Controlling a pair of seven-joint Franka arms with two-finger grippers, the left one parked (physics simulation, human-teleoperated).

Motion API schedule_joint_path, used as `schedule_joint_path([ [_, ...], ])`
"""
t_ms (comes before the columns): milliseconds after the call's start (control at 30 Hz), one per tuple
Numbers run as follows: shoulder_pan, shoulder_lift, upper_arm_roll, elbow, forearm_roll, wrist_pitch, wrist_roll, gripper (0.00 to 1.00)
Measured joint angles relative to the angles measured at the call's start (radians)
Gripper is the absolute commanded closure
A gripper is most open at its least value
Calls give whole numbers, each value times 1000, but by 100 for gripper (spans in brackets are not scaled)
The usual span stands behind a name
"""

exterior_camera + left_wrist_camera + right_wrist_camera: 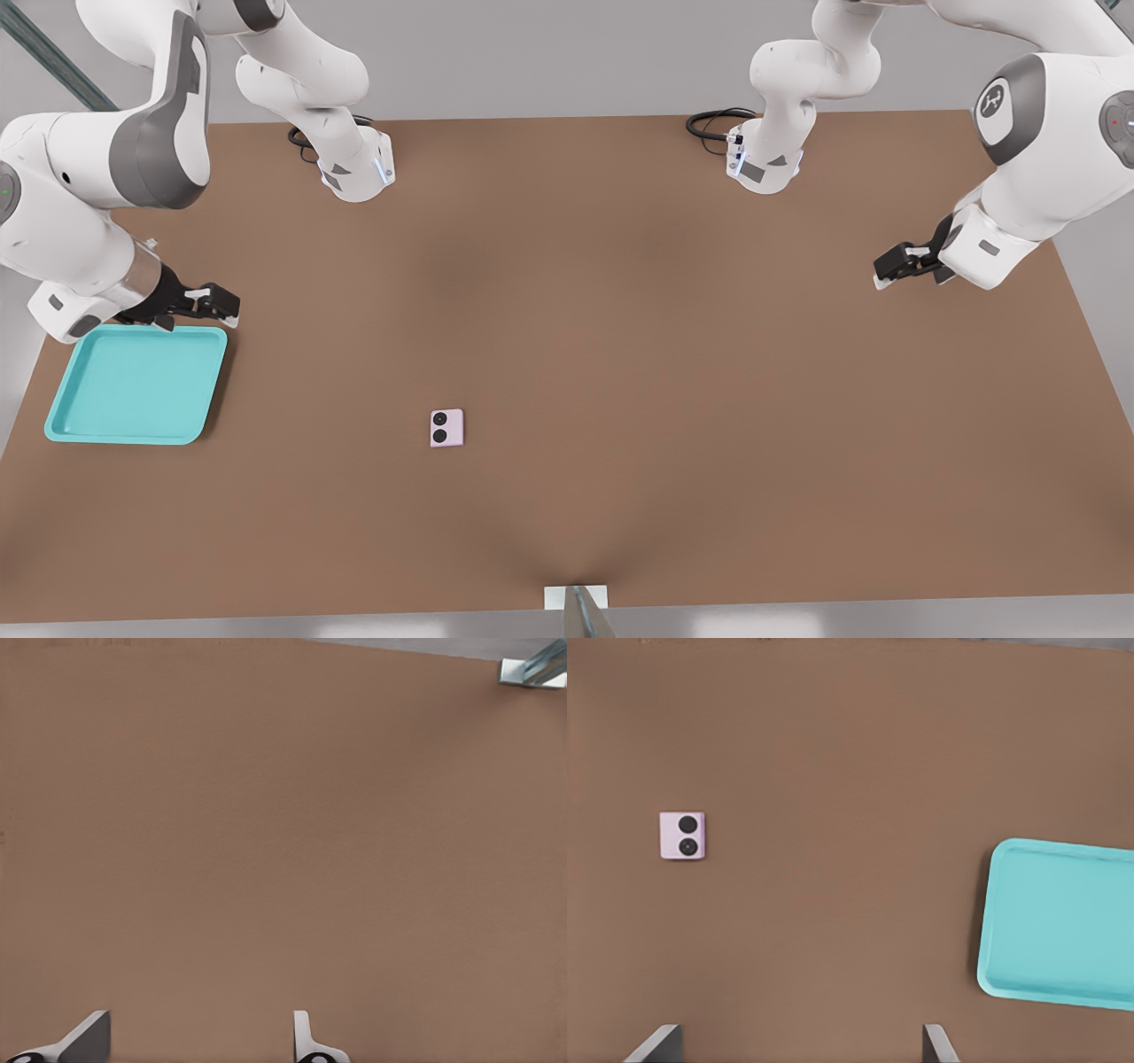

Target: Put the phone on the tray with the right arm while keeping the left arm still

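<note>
The right arm point(97, 177) reaches in from the upper left of the front view, and its hand point(208, 306) hangs just above the far rim of the tray point(133, 390), its fingers point(656, 1045) spread wide and holding nothing. The tray sits on the brown desk point(664, 354) at the left edge of the frame, its inside bare. The phone point(446, 428) lies flat on the desk, lenses up, lower centre-left of the front view, well apart from the tray and from the hand.
</note>
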Motion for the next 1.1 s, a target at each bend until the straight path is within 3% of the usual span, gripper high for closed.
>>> schedule_joint_path([
  [167,14,49,3,6,0,16,-2,0],
  [600,236,486,20,196,0,293,77,0],
  [1100,299,627,105,120,2,494,246,0],
])
